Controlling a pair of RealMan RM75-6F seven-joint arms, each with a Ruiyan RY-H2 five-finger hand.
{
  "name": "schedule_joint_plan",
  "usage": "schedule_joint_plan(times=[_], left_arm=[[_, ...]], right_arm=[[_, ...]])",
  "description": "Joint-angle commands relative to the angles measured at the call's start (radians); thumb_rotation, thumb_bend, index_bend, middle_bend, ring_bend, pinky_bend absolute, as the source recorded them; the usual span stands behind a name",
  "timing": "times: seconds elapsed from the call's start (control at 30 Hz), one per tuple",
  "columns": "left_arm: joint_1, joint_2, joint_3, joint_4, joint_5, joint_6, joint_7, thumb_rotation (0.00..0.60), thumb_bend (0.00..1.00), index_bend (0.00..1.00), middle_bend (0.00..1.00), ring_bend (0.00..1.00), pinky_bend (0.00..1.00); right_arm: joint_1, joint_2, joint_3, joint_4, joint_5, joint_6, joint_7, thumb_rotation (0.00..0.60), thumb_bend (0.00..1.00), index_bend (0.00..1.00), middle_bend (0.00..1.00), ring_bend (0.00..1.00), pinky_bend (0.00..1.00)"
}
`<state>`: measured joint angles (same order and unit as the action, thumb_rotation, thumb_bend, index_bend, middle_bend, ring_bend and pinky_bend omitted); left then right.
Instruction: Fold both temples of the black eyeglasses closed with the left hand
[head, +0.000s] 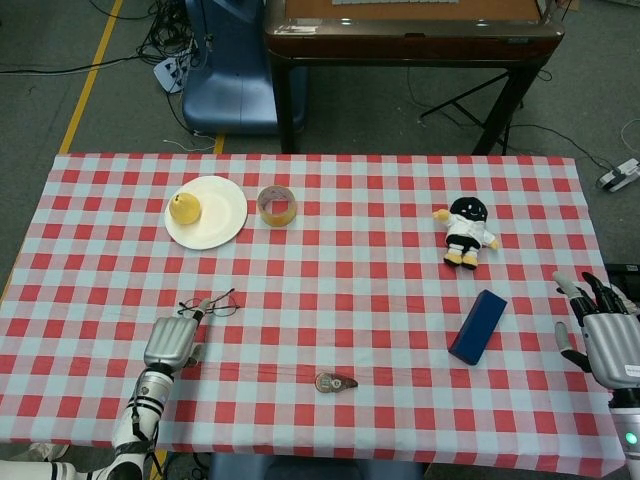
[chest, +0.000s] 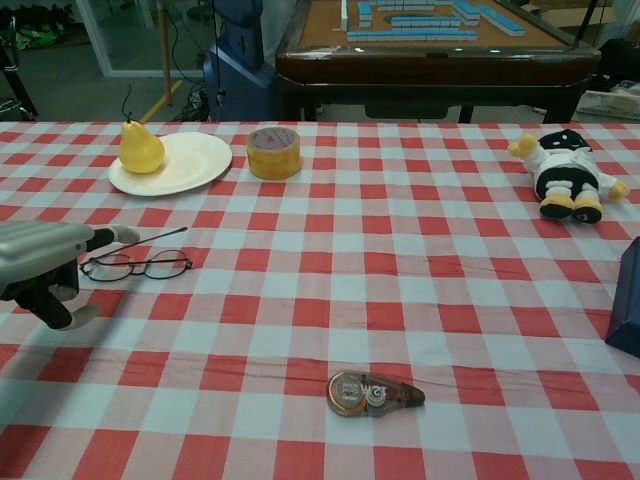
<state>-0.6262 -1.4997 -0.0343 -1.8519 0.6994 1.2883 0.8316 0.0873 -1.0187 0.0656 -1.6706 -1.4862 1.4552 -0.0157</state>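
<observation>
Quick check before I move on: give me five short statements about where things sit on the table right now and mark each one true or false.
1. The pear sits on the white plate. True.
2. The tape roll lies next to the plush doll. False: it is beside the plate, far from the doll.
3. The eyeglasses lie flat on the table. True.
4. The right robot hand holds the blue box. False: it holds nothing, off the table's edge.
5. The correction tape dispenser is on the plate. False: it lies near the front edge.

A robot lab or test room: grey floor with loose black cables (head: 165, 40), yellow floor tape (head: 92, 78), and a brown mahjong table (chest: 435, 40).
</observation>
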Motion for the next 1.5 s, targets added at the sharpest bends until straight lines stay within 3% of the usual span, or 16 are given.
schedule_joint_plan(times=[0.03, 0.6, 0.9, 1.1, 1.3, 1.5], left_arm=[[-0.003, -0.007, -0.002, 0.006, -0.007, -0.004, 0.004, 0.600, 0.44, 0.00, 1.00, 1.00, 1.00], [-0.010, -0.038, 0.001, 0.040, -0.054, -0.022, 0.023, 0.600, 0.44, 0.00, 1.00, 1.00, 1.00], [-0.005, 0.003, -0.018, 0.016, -0.033, -0.016, -0.014, 0.600, 0.44, 0.00, 0.99, 0.99, 1.00], [0.067, 0.100, -0.050, -0.005, 0.158, 0.065, -0.213, 0.600, 0.43, 0.00, 0.87, 0.86, 0.97], [0.155, 0.189, -0.058, 0.030, 0.323, 0.154, -0.401, 0.600, 0.43, 0.04, 0.67, 0.67, 0.89], [0.242, 0.245, -0.045, 0.088, 0.445, 0.229, -0.555, 0.600, 0.43, 0.07, 0.47, 0.47, 0.62]], right_arm=[[-0.002, 0.001, 0.000, 0.000, 0.001, 0.002, 0.000, 0.600, 0.49, 0.08, 0.26, 0.07, 0.15], [-0.003, 0.000, 0.000, 0.003, 0.004, 0.000, 0.002, 0.600, 0.49, 0.08, 0.26, 0.07, 0.15], [-0.002, 0.002, 0.003, 0.000, 0.001, 0.002, 0.000, 0.600, 0.49, 0.08, 0.26, 0.07, 0.15], [0.002, 0.006, 0.002, -0.002, 0.003, -0.008, -0.002, 0.600, 0.49, 0.08, 0.26, 0.07, 0.15], [0.017, 0.002, -0.001, 0.006, 0.005, -0.039, -0.004, 0.600, 0.49, 0.08, 0.26, 0.07, 0.15], [0.036, -0.008, -0.001, 0.015, -0.001, -0.064, -0.003, 0.600, 0.49, 0.08, 0.26, 0.07, 0.15]])
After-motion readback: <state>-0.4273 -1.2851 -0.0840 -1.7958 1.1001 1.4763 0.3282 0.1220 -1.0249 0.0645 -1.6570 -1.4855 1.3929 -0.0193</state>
